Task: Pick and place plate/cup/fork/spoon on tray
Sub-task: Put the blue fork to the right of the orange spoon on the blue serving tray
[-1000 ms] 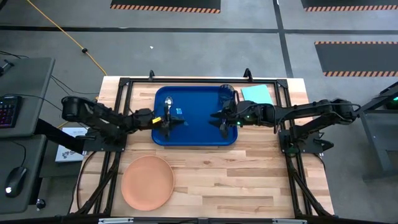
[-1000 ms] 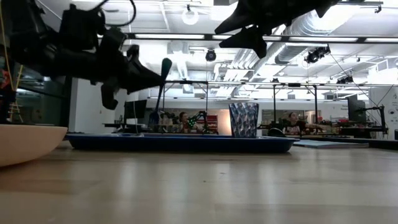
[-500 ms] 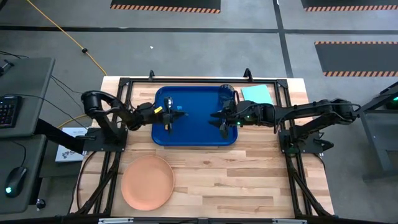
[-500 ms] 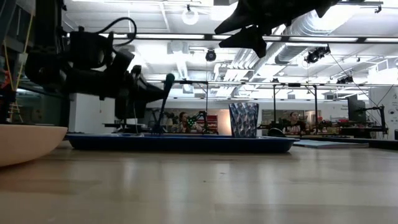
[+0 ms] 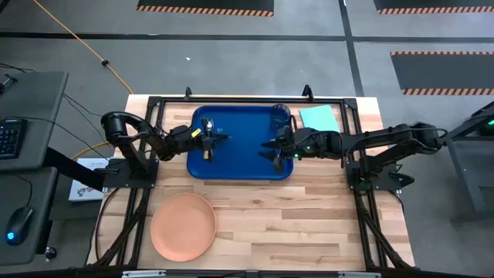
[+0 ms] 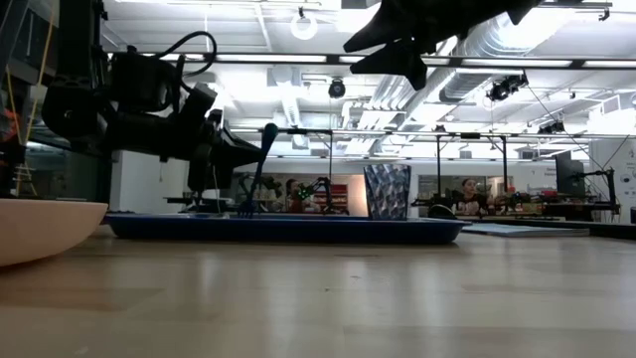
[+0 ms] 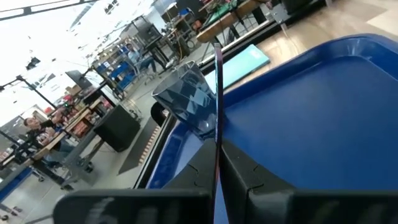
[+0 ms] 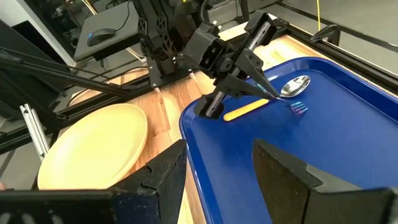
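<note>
The tray is parked at the far middle of the surface, with the plate left off it near the front-left; being stiff, wide and probably slick, it's best pinched at the rim. The cup and spoon are already on the tray. The light fork is clamped in the left tool, tines down on the tray. The right tool is held open and empty above it.

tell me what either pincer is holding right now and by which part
The left pincer holds the fork by its handle, tines down on the tray. The right pincer is open, holding nothing.
</note>
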`<state>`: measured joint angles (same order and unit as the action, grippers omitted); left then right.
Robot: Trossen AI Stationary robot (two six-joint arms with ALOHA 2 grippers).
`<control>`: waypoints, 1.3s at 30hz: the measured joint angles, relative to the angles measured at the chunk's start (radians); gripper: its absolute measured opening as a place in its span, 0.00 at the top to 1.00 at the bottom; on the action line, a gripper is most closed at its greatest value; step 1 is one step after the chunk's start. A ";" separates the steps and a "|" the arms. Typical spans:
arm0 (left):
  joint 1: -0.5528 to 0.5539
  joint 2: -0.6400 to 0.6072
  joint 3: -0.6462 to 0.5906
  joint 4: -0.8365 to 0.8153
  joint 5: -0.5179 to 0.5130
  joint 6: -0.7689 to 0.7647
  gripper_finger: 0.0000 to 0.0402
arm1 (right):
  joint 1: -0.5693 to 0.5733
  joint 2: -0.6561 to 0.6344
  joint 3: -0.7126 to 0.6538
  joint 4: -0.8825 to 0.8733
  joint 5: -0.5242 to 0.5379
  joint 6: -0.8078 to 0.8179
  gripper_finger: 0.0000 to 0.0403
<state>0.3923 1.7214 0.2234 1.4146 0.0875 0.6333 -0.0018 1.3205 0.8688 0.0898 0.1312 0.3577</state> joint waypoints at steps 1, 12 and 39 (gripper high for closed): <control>0.000 0.000 0.000 -0.004 0.000 0.003 1.00 | 0.004 0.000 0.000 0.000 0.007 0.000 0.57; -0.016 0.001 0.000 -0.009 0.069 0.132 1.00 | 0.016 0.000 0.000 -0.004 0.023 0.000 0.57; 0.084 0.000 0.003 -0.125 0.106 0.238 1.00 | 0.016 0.001 0.000 -0.041 0.054 0.003 0.57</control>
<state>0.4762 1.7218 0.2267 1.2892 0.1934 0.8712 0.0139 1.3212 0.8684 0.0486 0.1849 0.3603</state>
